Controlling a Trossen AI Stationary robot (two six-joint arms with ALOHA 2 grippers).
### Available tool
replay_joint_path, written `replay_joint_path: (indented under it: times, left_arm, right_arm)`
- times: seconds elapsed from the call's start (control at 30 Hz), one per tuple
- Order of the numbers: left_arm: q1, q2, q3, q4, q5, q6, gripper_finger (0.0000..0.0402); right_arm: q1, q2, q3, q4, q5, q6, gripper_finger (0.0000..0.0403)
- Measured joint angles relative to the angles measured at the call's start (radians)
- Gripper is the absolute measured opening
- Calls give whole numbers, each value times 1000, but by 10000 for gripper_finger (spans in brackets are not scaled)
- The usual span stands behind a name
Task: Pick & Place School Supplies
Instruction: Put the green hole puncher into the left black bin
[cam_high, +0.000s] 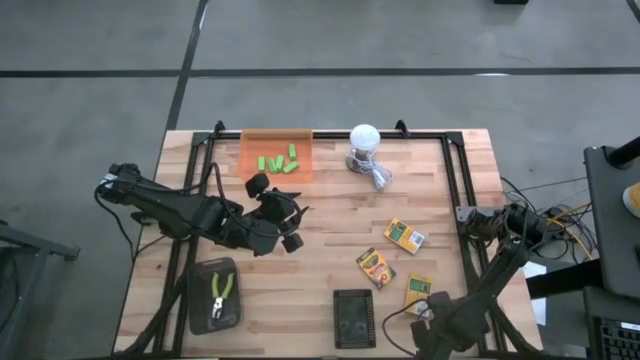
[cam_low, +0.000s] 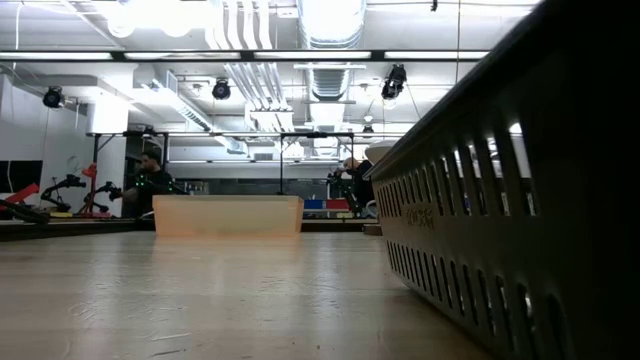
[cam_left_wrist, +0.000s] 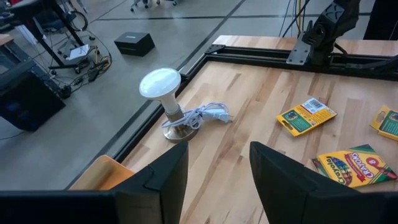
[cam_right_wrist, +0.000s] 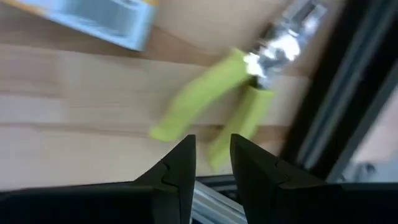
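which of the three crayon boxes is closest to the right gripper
The crayon box at the table's near right edge, just beside the right gripper. The other two boxes lie farther toward the table's middle and back.

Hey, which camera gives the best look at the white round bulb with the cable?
The left wrist view: the white round bulb stands upright on its metal base, its white cable coiled beside it on the wooden table. The high view shows it small from above, near the orange tray. The low and right wrist views miss it.
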Motion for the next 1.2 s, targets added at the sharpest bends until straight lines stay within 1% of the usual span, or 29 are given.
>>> replay_joint_path:
  times: [0.1, 0.27, 0.37, 0.57, 0.7, 0.83, 0.87, 0.97, 1.0, 1.2]
  left_arm:
    - [0, 0, 0, 0, 0, 0, 177]
    - [0, 0, 0, 0, 0, 0, 177]
    - [0, 0, 0, 0, 0, 0, 177]
    - [0, 0, 0, 0, 0, 0, 177]
    - [0, 0, 0, 0, 0, 0, 177]
    - [0, 0, 0, 0, 0, 0, 177]
    - [0, 0, 0, 0, 0, 0, 177]
    - [0, 0, 0, 0, 0, 0, 177]
    - [0, 0, 0, 0, 0, 0, 177]
    - [0, 0, 0, 0, 0, 0, 177]
  right_arm:
    - [0, 0, -14, 2, -58, 29, 95]
    - [-4, 0, -22, 21, -59, 75, 95]
    - [-9, 0, -11, 31, -51, 74, 95]
    - [-10, 0, 2, 35, -29, -27, 95]
    - [-10, 0, 2, 43, -3, -33, 95]
    - [-22, 0, 2, 52, -32, -36, 95]
    - [-23, 0, 1, 52, -25, -37, 95]
    - [-22, 0, 1, 63, 78, -42, 95]
    - [-22, 0, 2, 66, 96, -53, 95]
    - [-26, 0, 2, 67, 101, -142, 95]
